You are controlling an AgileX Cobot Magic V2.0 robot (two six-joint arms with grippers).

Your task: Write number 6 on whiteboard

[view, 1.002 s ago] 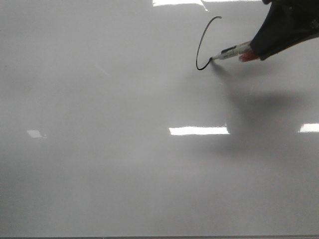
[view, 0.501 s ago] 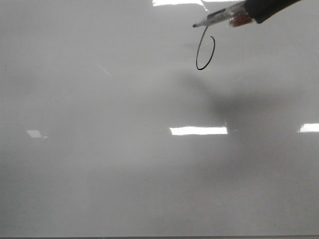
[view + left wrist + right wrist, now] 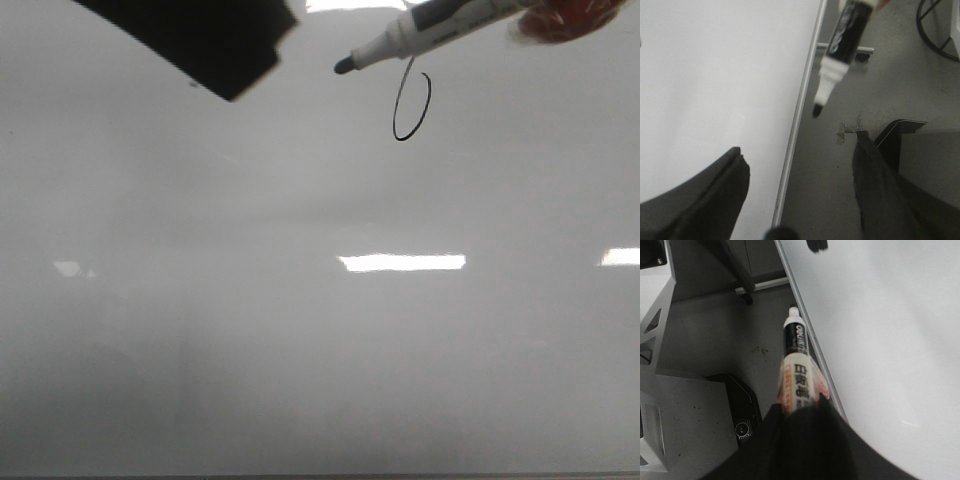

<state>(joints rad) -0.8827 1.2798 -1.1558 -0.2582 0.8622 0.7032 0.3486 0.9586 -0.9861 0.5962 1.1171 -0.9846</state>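
Ink is no longer being laid down: the marker (image 3: pixel 430 27), whose tip was on the board a second ago at the foot of an open curve, is now lifted well clear and held close to the front camera, its dark tip pointing left above the stroke. The number 6 (image 3: pixel 412 101) is seen high on the whiteboard (image 3: pixel 300 330), right of centre, as a thin slanted digit with a narrow loop; that loop was curled in half a second ago and nothing has been added since. The writing is therefore judged to be finished, with the left gripper now coming in to the marker.

The right gripper (image 3: pixel 802 412) is closed around the marker's barrel, as shown in the right wrist view, with the pen pointing away over the board's edge. The left gripper (image 3: pixel 800 170) is spread wide with nothing between its dark fingers (image 3: pixel 722 192), and the marker's tip is seen hanging beyond them. A dark block, taken to be part of the left arm (image 3: pixel 205 40), has entered the front view at the upper left, where nothing was seen before.
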